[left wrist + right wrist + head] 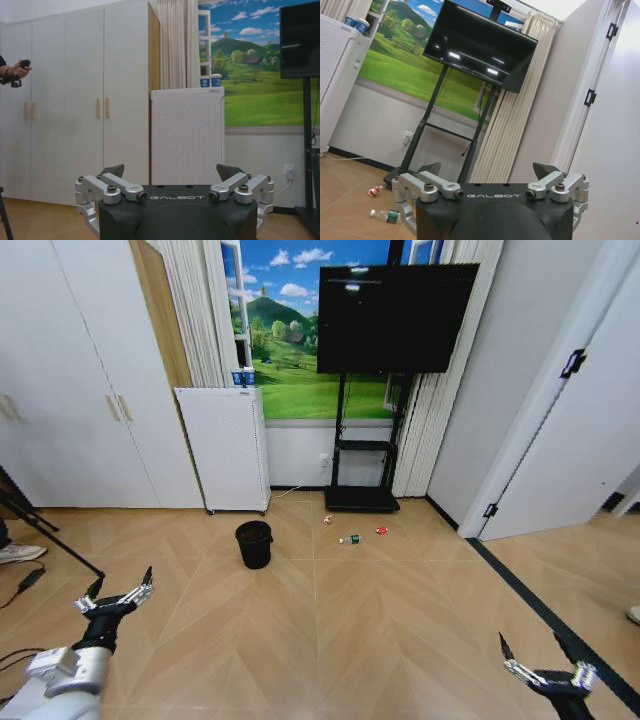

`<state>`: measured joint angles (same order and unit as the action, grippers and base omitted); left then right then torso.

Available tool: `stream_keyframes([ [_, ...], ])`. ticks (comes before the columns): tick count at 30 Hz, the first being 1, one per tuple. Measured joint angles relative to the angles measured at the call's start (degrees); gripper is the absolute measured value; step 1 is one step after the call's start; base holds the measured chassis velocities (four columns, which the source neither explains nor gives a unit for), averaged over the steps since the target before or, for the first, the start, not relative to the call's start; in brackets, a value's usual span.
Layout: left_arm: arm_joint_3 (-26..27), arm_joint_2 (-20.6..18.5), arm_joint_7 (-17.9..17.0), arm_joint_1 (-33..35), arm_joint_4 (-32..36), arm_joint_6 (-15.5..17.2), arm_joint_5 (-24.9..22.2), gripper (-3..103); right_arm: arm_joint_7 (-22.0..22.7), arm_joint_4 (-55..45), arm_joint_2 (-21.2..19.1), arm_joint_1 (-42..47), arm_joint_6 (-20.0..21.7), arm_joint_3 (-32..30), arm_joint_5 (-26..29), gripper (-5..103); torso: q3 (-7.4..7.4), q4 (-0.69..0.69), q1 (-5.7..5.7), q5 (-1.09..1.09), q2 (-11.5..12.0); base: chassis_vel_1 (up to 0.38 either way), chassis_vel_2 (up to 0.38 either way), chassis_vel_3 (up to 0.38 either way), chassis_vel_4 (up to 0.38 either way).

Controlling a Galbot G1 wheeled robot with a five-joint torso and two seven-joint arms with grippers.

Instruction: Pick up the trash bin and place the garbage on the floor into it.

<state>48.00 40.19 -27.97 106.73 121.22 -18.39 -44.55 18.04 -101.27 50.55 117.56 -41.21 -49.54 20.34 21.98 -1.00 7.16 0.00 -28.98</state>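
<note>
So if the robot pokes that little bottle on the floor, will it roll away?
Probably. The bottle lies on its side on smooth wood floor, so a nudge could roll it. It looks small, clear and likely light, so it may skid too.

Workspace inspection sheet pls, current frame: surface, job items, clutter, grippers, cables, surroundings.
Surface: herringbone wood floor.
Job's things: trash bin upright, apart from the litter; red-and-white wrapper, clear bottle and red lump lie near the TV stand.
Clutter: two paper cups on the white perforated appliance.
Grippers: left gripper and right gripper low, jaws open, empty.
Cables: black cable at the floor's left edge.
Surroundings: wardrobe, TV, door.
</note>
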Motion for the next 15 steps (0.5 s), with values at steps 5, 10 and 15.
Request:
stream_keyframes([
  [5,0.00,0.00,0.00,0.00,0.00,0.00,0.00,100,0.00,0.00,0.00,0.00,0.00,0.00,0.00,100,0.00,0.00,-0.01,0.00,-0.01,-0.085,0.086,0.075,-0.093],
  [10,0.00,0.00,0.00,-0.01,0.00,0.00,0.00,100,0.00,0.00,0.00,0.01,0.00,0.00,0.00,100,0.01,-0.01,-0.01,-0.01,0.00,-0.174,0.153,0.186,-0.173],
  [15,0.00,0.00,0.00,-0.01,0.00,0.00,0.00,100,0.00,0.00,0.00,0.00,0.00,0.01,-0.01,100,0.01,0.03,0.00,0.00,0.00,-0.232,0.236,0.251,-0.237],
])
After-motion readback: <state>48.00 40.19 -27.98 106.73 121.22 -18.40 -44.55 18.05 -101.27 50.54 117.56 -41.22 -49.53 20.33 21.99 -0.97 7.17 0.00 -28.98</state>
